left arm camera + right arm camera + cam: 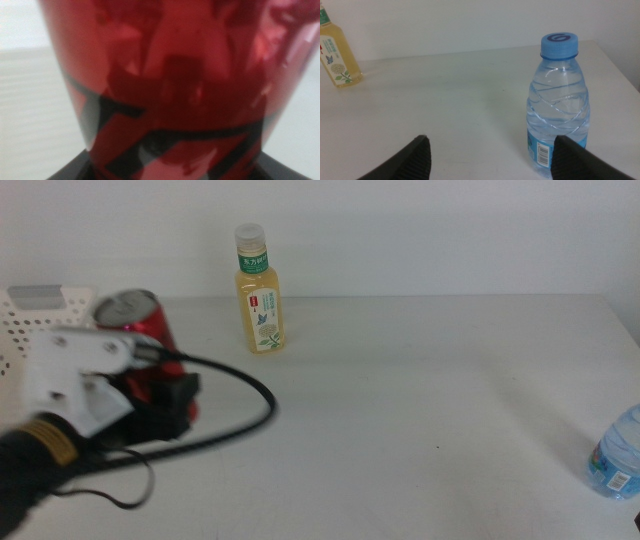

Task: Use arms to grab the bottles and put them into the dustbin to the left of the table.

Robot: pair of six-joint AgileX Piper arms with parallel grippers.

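The red soda can (135,320) is held at the table's left side with my left gripper (165,395) shut on its lower body. It fills the left wrist view (170,75), with the jaws just showing at either side of its base. Right behind it is the white perforated dustbin (30,320). The yellow tea bottle (260,295) stands upright at the back of the table. The clear blue-capped water bottle (559,100) stands upright at the right edge (618,455), just beyond my open right gripper (492,150) and nearer one of its jaws. The right gripper is out of the middle view.
The left arm's white housing (70,380) and thick black cable (250,405) lie over the front left of the white table (420,430). The tea bottle also shows far off in the right wrist view (335,55).
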